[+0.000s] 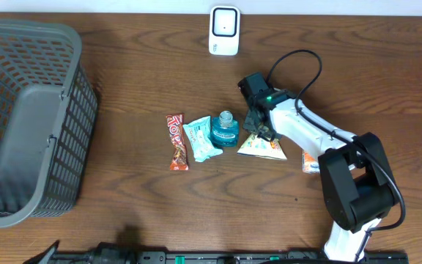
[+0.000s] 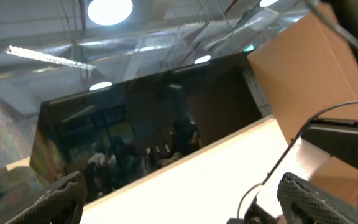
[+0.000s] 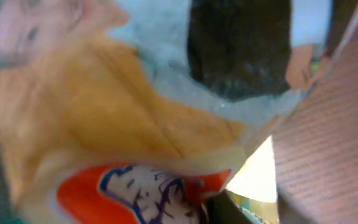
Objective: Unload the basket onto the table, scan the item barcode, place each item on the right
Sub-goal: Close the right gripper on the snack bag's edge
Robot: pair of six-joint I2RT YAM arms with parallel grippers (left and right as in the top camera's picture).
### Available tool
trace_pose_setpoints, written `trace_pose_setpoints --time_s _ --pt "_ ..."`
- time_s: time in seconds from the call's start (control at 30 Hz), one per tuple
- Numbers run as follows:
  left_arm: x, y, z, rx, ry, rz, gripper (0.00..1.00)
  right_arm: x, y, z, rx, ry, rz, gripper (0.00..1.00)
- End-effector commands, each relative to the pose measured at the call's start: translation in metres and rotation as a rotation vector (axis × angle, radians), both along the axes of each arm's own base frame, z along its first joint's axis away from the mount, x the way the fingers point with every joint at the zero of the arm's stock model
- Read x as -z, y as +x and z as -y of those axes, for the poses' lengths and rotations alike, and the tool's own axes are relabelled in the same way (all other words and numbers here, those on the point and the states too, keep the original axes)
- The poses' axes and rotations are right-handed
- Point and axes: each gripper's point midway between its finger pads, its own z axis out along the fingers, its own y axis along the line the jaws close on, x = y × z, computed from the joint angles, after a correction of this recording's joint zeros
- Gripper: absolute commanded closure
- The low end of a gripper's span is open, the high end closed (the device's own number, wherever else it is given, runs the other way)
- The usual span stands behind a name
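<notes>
Dark wooden bench (image 1: 123, 213) carries a grey basket (image 1: 20, 88) at the left and a white scanner (image 1: 224, 31) at the far edge. The right end effector (image 1: 259, 132) is clamped on the yellow snack pack (image 1: 266, 149), which lies just beside a blue bottle (image 1: 226, 130); the blurred wrist view seems to agree. The left end effector (image 2: 185, 202) is spread wide, holding nothing.

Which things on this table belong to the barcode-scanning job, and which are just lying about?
Belonging to the job:
yellow snack packet
white scanner

Lying about for now:
grey basket
red candy bar
teal packet
blue bottle
</notes>
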Motion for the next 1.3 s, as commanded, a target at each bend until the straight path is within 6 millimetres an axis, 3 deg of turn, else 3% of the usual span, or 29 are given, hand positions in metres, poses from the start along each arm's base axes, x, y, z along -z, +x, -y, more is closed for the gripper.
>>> trace_pose_setpoints --time_s 0.0,0.1,0.2,0.37,0.53,0.6,0.67,0.9,1.27 --pt "0.008 0.006 0.002 0.003 0.014 -0.010 0.02 0.016 -0.018 0.020 0.050 -0.007 -0.117 0.99" --pt "0.015 0.015 0.003 0.003 0.018 -0.035 0.02 -0.006 -0.020 0.037 0.089 0.037 -0.162 0.99" --pt "0.022 0.024 0.004 0.003 0.021 -0.056 0.02 -0.027 -0.015 0.038 0.063 0.179 -0.185 0.99" --pt "0.038 0.041 0.007 0.003 0.029 -0.112 0.02 -0.091 -0.017 0.010 -0.046 0.735 -0.198 0.91" --pt "0.059 0.057 0.010 0.002 0.041 -0.186 0.02 -0.140 -0.025 0.007 0.025 1.093 -0.250 0.85" --pt "0.074 0.064 0.010 0.000 0.050 -0.250 0.02 -0.152 -0.038 0.012 0.109 1.184 -0.333 0.93" --pt "0.082 0.067 0.010 -0.007 0.054 -0.287 0.02 -0.154 -0.049 0.015 0.170 1.190 -0.399 0.99" --pt "0.096 0.071 0.010 -0.009 0.062 -0.352 0.02 -0.166 -0.079 0.012 0.302 1.221 -0.586 0.99" --pt "0.103 0.072 0.010 -0.008 0.067 -0.381 0.02 -0.183 -0.090 0.007 0.387 1.288 -0.689 0.99"
